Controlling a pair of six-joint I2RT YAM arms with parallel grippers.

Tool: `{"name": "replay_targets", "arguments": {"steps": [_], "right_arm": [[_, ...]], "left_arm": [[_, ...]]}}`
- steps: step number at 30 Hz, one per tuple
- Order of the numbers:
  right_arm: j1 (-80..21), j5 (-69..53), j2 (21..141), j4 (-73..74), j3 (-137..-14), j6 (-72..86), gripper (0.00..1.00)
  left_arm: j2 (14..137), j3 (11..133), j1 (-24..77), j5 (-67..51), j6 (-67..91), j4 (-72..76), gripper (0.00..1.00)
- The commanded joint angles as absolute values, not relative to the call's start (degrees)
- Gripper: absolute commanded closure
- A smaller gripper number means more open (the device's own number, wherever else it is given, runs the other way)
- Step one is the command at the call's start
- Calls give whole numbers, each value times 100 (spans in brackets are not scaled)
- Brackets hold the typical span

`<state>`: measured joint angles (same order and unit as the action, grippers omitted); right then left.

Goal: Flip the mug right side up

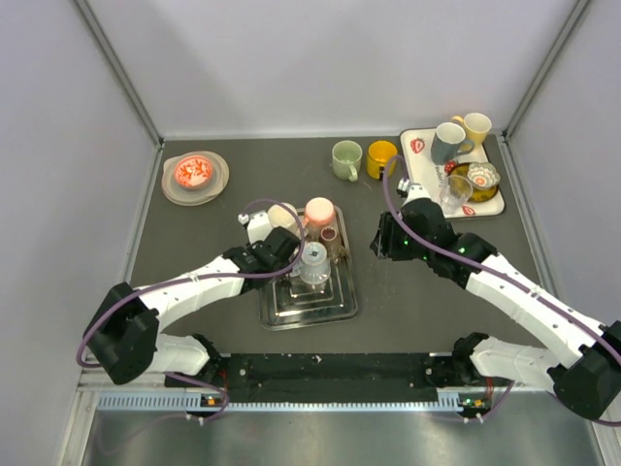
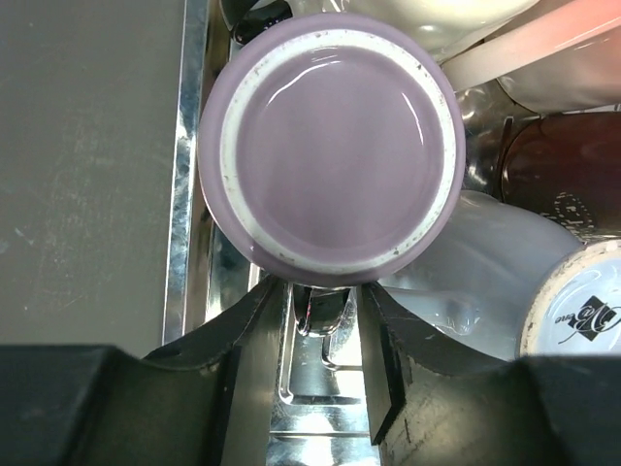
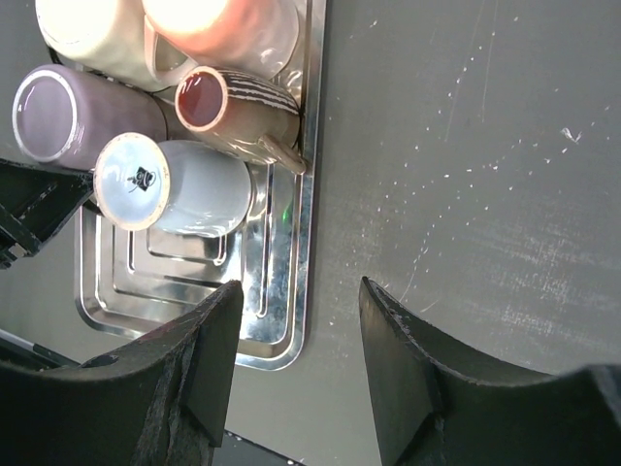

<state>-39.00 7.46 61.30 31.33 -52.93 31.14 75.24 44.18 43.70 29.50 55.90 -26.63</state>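
Note:
The purple mug stands upside down, base up, on the steel tray, with its handle pointing toward my wrist. My left gripper straddles that handle. Its jaws are narrowly open, with thin gaps on both sides. In the top view the left gripper covers the mug. The mug also shows in the right wrist view. My right gripper is open and empty over bare table, right of the tray.
Also on the tray are an upside-down white mug, a brown mug standing upright, a pink mug and a cream mug. Green and yellow mugs stand behind. A white tray of cups is far right and a plate far left.

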Motion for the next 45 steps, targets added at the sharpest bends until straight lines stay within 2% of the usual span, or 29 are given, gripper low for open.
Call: {"name": "replay_targets", "arguments": {"steps": [1,11,12,13,14,23,36,40,45], "right_arm": [[-3955,782,6126,2979,-5291,3164,48],[-3955,774,6126,2979,-5203,3217,48],[-3955,773,6126,2988,-5186,3217,48],[-3955,782,6117,2980,-5177,3225,48],[-3955,774,6108,2979,-5168,3234,48],[-3946,694,5898,2979,-5098,3252,49],[-3964,230,5626,2804,-4975,3375,50],[-3955,-254,5441,2374,-4843,3410,50],[-3955,-931,5265,1496,-4343,3691,49]], "left_arm": [[7497,4254,4237,2900,5414,-2277,61],[7497,4078,4104,2637,5238,-2144,85],[7488,4078,4096,2628,5230,-2145,88],[7462,4069,4104,2611,5186,-2145,97],[7445,4061,4096,2593,5168,-2145,100],[6707,4351,4131,2057,4456,-2917,100],[4757,4069,4271,1468,4412,-3428,100],[4150,4104,4271,1275,4334,-3121,100],[3341,3746,4271,810,4227,-1620,100]]}}
